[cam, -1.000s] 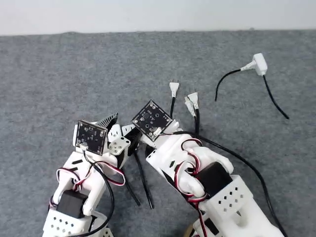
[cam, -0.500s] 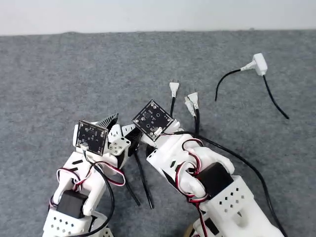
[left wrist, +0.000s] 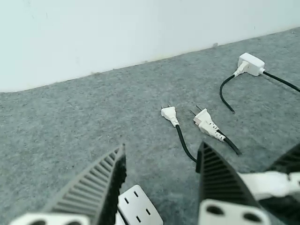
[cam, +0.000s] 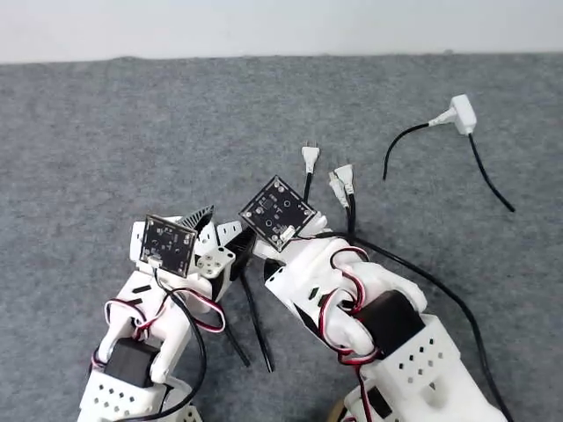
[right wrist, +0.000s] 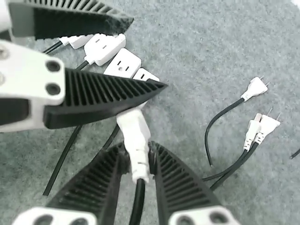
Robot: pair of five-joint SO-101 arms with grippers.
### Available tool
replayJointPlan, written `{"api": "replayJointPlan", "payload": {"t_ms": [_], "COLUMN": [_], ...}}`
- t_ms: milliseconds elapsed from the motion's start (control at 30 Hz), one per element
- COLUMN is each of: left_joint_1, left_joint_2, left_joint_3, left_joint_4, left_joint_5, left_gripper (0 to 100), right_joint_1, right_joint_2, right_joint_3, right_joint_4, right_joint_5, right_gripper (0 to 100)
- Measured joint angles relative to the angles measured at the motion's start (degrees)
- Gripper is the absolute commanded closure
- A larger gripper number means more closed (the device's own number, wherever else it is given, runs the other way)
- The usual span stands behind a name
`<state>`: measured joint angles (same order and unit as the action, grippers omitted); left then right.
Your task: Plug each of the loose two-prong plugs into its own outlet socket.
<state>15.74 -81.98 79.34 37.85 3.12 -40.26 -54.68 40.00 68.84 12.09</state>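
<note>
outlet socket (left wrist: 137, 206) cut off at edge (2 slot pairs showing), plug (right wrist: 136, 140) with prongs hidden behind left gripper (right wrist: 147, 52)

The high camera stands off the arms and looks steeply down on the grey counter (cam: 106, 132), with the wall (cam: 264, 26) along the far edge and both arms coming in from the near side. The left wrist camera sits low behind the left claw (left wrist: 161, 150) and faces across the counter toward the wall. The right wrist camera looks down past the right claw (right wrist: 138, 145), close to the surface. All three views share the lone loose plug (cam: 309, 156) and the pair beside it.
</note>
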Motion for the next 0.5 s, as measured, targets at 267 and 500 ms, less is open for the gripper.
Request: {"api": "replayJointPlan", "payload": {"t_ms": [267, 500], "left_joint_1": [0.44, 2.02], "left_joint_2": [0.00, 0.00], "left_joint_3": [0.18, 0.79], "left_joint_4": [-0.18, -0.44], "left_joint_5": [0.00, 0.00], "left_gripper": [76, 76], "right_joint_1": [0.09, 0.09], "right_joint_2": [0.00, 0.00], "right_joint_3": [0.00, -2.11], "right_joint_4": [0.00, 2.46], "right_joint_5": [0.00, 0.00], "right_gripper": [99.1, 99.1]}}
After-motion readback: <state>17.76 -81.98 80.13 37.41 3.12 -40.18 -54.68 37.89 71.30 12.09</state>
